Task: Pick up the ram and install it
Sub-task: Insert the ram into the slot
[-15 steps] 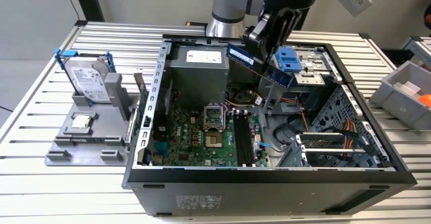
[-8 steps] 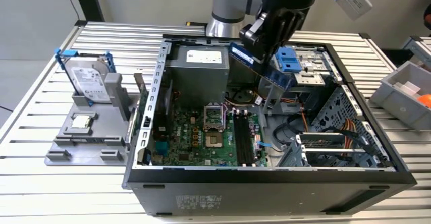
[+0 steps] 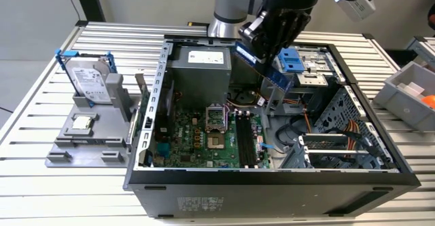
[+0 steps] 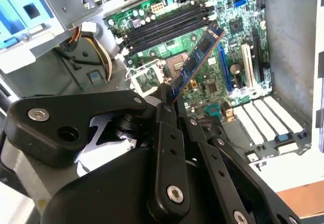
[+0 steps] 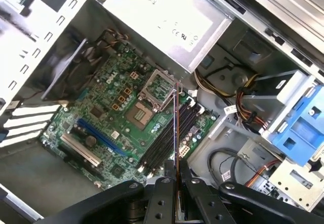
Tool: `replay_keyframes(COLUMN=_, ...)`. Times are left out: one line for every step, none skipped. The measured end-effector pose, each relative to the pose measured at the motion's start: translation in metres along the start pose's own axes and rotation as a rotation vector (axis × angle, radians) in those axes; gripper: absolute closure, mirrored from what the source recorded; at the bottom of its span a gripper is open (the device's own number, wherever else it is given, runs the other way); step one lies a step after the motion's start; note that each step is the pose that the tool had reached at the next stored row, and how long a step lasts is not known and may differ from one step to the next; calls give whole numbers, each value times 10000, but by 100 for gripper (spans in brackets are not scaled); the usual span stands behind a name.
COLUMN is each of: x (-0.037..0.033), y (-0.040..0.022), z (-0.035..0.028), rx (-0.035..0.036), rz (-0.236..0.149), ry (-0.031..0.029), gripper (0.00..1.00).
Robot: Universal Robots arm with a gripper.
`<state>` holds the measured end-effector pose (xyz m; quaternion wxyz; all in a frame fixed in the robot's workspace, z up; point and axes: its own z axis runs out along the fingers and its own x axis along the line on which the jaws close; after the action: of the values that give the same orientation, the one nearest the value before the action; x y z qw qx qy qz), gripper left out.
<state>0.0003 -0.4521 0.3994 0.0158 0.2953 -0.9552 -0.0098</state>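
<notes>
Slatted table (image 3: 34, 134) — open computer case (image 3: 272, 195) is laid across its middle. Motherboard (image 3: 197, 139) is seen on the case floor. Gripper (image 3: 262, 53) is held above the case's far edge, fingers clamped on the middle of the ram (image 3: 275, 76) — stick is tilted, well clear of the black slots (image 3: 246, 139).

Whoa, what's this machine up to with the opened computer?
A robot arm's gripper is clamped on the ram, a narrow memory stick, and holds it in the air over an open computer case. The black slots on the green motherboard below look empty, so the stick is not yet installed. A hard drive stands on a grey stand outside the case, at the exterior view's left.
</notes>
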Motion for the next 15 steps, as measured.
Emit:
replay_keyframes(x=0, y=0, z=0, rx=-3, rz=143, ry=-4, gripper=100)
replay_keyframes(x=0, y=0, z=0, rx=-6, rz=262, ry=-7, gripper=100)
replay_keyframes(x=0, y=0, z=0, rx=-9, rz=397, ry=-11, gripper=100)
replay_keyframes(x=0, y=0, z=0, rx=-13, rz=533, ry=-15, gripper=100)
replay_keyframes(x=0, y=0, z=1, rx=-16, rz=670, ry=-19, gripper=100)
replay_keyframes(x=0, y=0, z=1, rx=-19, rz=797, ry=-22, gripper=100)
replay_keyframes(x=0, y=0, z=1, rx=-22, rz=922, ry=-26, gripper=100)
replay_keyframes(x=0, y=0, z=1, rx=-26, rz=1049, ry=-30, gripper=100)
replay_keyframes(x=0, y=0, z=2, rx=-29, rz=1171, ry=-33, gripper=100)
replay_keyframes(x=0, y=0, z=2, rx=-32, rz=1298, ry=-37, gripper=100)
replay_keyframes(x=0, y=0, z=2, rx=-34, rz=1419, ry=-40, gripper=100)
replay_keyframes(x=0, y=0, z=2, rx=-38, rz=1540, ry=-44, gripper=100)
replay_keyframes(x=0, y=0, z=2, rx=-40, rz=1664, ry=-47, gripper=100)
replay_keyframes(x=0, y=0, z=3, rx=-44, rz=1785, ry=-50, gripper=100)
replay_keyframes(x=0, y=0, z=3, rx=-46, rz=1905, ry=-54, gripper=100)
